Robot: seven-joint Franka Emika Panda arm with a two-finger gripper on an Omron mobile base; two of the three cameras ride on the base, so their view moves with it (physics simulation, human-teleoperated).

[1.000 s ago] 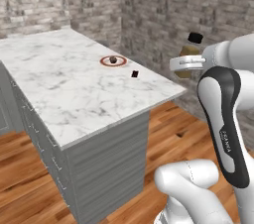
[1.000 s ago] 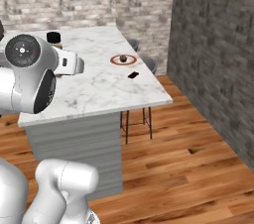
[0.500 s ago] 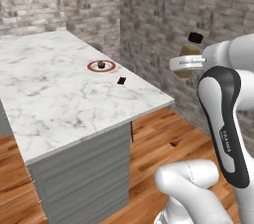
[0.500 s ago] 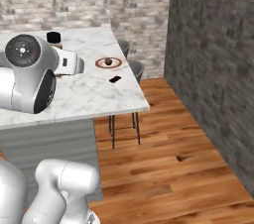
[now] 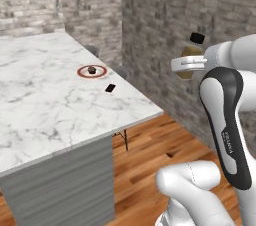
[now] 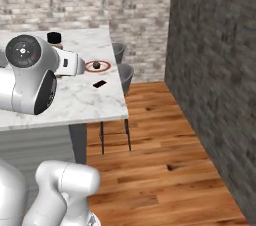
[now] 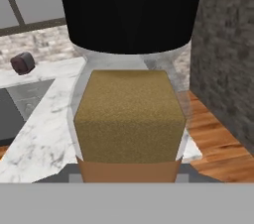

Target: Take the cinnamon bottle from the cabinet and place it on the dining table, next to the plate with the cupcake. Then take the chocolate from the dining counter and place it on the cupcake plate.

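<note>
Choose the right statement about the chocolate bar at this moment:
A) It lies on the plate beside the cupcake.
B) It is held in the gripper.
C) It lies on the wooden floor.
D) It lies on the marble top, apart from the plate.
D: the chocolate bar lies flat on the marble top, apart from the plate, which bears the cupcake.

place: home kitchen | cues: marble dining table [image 5: 60,120], brick walls [image 5: 165,25]
</note>
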